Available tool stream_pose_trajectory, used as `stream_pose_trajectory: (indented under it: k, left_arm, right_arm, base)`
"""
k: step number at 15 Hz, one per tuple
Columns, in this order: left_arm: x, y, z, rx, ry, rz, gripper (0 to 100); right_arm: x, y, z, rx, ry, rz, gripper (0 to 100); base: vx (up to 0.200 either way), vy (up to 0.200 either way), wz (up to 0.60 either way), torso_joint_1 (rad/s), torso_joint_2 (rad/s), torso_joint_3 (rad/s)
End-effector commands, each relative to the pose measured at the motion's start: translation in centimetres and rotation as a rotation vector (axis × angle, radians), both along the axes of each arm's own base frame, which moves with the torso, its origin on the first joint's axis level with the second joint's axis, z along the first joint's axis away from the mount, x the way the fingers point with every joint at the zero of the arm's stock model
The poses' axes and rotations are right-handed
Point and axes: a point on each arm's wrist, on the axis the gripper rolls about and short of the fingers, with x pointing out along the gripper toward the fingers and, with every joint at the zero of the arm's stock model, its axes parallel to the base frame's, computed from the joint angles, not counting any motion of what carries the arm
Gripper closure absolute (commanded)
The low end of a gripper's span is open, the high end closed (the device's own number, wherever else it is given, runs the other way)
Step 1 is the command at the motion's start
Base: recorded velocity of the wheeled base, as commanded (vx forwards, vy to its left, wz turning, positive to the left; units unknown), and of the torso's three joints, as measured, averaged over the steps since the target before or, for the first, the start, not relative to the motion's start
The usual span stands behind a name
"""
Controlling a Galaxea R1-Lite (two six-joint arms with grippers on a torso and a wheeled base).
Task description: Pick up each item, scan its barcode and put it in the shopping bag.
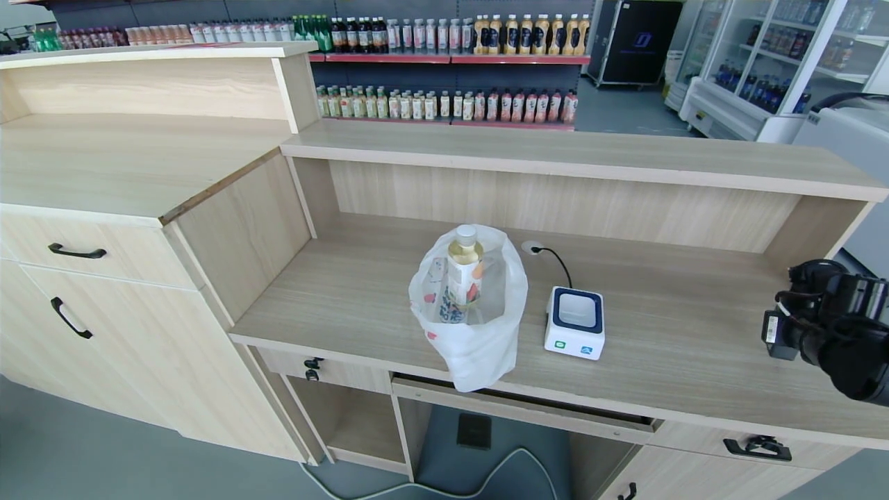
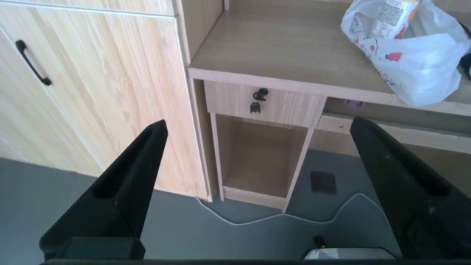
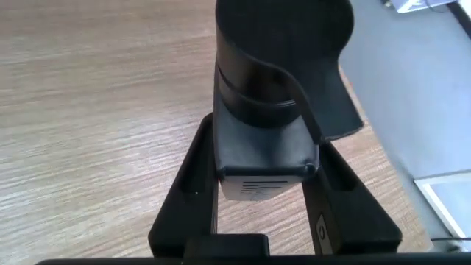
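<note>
At the head view's right edge, we are clamping the right gripper (image 3: pixel 266 158) around a stiff, probably slick dark item (image 3: pixel 280 66), while the left gripper (image 2: pixel 257 126) is gaping empty.

Upright bagged bottle (image 1: pixel 464 272); dark item (image 3: pixel 268 110) seemingly gripped

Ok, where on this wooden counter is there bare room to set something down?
Bare wood lies right of the white square scanner, out toward the right gripper, which holds a dark container, and left of the white plastic shopping bag. Crowded: the narrow strip between bag and scanner, black cable behind.
</note>
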Motion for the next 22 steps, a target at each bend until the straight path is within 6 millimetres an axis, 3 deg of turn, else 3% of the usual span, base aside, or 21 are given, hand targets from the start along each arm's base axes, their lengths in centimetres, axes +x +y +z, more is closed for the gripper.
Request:
stream_pose_trajectory:
  k: [1, 4, 9, 13, 17, 22]
  left_arm:
    - [0.0, 0.0, 0.0, 0.000, 0.000, 0.000, 0]
    - [0.0, 0.0, 0.0, 0.000, 0.000, 0.000, 0]
    - [0.0, 0.0, 0.0, 0.000, 0.000, 0.000, 0]
    - [0.0, 0.0, 0.0, 0.000, 0.000, 0.000, 0]
    - [0.0, 0.0, 0.0, 0.000, 0.000, 0.000, 0]
    - [0.0, 0.0, 0.0, 0.000, 0.000, 0.000, 0]
  right_arm:
    - [-3.0, 3.5, 9.0, 0.040, -0.128, 0.317, 100]
    - [-8.4, 7.3, 15.6, 0.202, -0.188, 0.850, 100]
    - [-14.6, 13.0, 20.8, 0.349, -0.183, 1.436, 100]
    - [-16.1, 16.9, 24.4, 0.484, -0.157, 1.600, 100]
    - [-17.3, 18.4, 27.0, 0.589, -0.160, 1.665, 100]
    - [-20.0, 19.5, 25.6, 0.628, -0.106, 1.746, 100]
  base:
    - [0.000, 0.000, 0.00, 0.000, 0.00, 0.000]
    - [0.000, 0.000, 0.00, 0.000, 0.00, 0.000]
    - [0.000, 0.000, 0.00, 0.000, 0.00, 0.000]
    - [0.000, 0.000, 0.00, 0.000, 0.00, 0.000]
    - [0.000, 0.000, 0.00, 0.000, 0.00, 0.000]
    - [0.000, 0.000, 0.00, 0.000, 0.00, 0.000]
